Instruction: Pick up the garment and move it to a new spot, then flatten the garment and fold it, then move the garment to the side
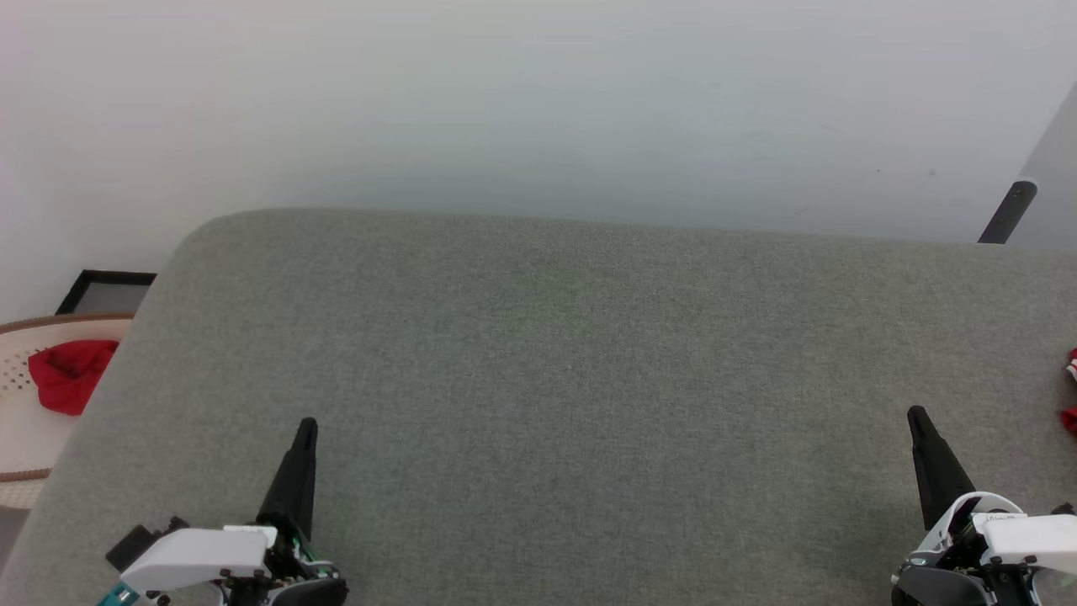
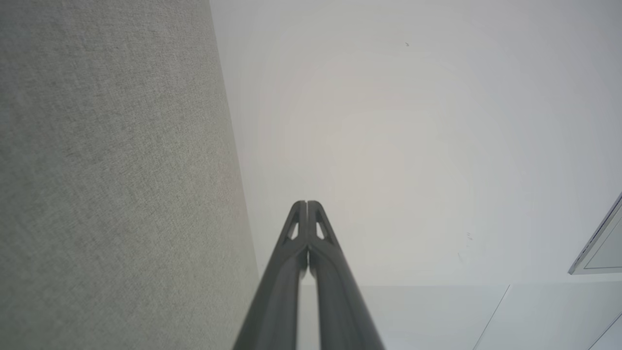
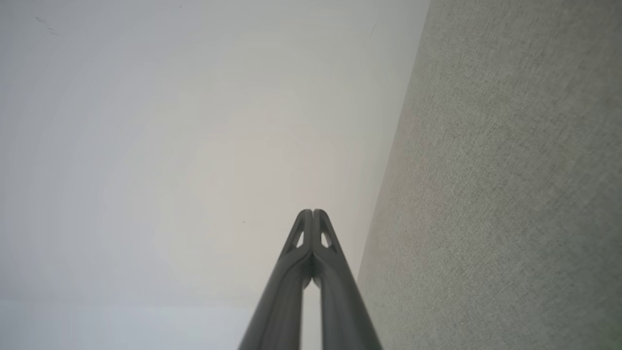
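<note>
Grey fabric tabletop [image 1: 547, 353], left tool [image 1: 308, 425] near its front left corner, pressed together, right tool [image 1: 915, 414] near front right, also together, garment [image 1: 1071, 419] a red-and-white sliver at the right edge, red cloth [image 1: 69, 374] beyond left edge.

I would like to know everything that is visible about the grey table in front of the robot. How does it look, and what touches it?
The table has a broad, flat top covered with grey, felt-like fabric that looks finely woven. Its far left corner is rounded. The left end effector and the right end effector, both shut, are over its near edge; neither touches it. Small red and white pieces lie at its right edge, cut off by the picture.
</note>
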{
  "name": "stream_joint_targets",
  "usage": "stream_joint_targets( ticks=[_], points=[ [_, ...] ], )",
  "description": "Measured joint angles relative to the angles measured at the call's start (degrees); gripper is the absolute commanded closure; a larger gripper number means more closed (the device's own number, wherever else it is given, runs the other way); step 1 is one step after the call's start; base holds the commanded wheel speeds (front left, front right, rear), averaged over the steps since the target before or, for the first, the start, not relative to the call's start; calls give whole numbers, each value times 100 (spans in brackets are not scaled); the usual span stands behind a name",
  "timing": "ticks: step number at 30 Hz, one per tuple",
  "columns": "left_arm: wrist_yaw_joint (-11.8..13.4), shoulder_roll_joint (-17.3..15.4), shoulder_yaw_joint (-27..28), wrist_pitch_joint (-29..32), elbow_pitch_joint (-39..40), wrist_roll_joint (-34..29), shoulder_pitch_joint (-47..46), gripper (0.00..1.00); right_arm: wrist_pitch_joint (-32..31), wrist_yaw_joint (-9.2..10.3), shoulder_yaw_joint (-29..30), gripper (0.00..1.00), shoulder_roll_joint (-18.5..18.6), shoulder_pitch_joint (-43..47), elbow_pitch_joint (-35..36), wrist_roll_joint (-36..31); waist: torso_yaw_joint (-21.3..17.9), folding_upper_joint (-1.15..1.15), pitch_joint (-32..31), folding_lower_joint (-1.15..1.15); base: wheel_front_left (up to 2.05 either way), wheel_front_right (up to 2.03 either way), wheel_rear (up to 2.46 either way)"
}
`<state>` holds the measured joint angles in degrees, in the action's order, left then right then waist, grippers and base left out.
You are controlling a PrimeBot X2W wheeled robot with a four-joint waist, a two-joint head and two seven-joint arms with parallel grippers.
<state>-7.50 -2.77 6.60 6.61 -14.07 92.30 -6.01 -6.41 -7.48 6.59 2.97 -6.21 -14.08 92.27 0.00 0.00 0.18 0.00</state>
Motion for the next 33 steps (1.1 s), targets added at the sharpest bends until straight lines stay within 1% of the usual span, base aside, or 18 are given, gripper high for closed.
stream_joint_targets(
  ticks=[33],
  points=[
    [0, 0, 0, 0, 0, 0, -1, 100, 0, 0, 0, 100, -1, 0, 0, 0, 0, 0, 0, 0, 0, 0, 0]
  ],
)
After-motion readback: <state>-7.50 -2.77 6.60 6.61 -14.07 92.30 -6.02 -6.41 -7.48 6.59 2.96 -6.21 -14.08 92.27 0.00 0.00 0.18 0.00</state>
